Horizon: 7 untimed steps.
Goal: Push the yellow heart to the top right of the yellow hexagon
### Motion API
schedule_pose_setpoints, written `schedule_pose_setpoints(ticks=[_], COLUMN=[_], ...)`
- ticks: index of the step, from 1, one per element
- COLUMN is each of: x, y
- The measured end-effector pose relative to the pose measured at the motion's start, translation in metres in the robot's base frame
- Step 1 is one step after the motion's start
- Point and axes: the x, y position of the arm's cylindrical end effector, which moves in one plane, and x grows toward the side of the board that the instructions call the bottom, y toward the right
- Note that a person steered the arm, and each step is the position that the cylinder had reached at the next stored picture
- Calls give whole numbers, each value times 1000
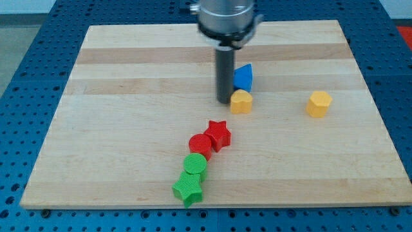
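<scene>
The yellow heart (241, 102) lies near the board's middle, a little right of centre. My tip (224, 101) stands right against the heart's left side. The yellow hexagon (318, 103) lies well to the heart's right, at about the same height in the view. A blue block (243, 77) sits just above the heart, touching or nearly touching it.
A red star (219, 135) and a red round block (200, 145) lie below the heart. A green round block (195, 165) and a green star (188, 188) continue that row toward the wooden board's (129, 96) bottom edge.
</scene>
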Motion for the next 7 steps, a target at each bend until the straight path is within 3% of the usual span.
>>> schedule_pose_setpoints(ticks=[1,3,5,7], x=[-1,1,27,17], y=[19,-69,-9,68])
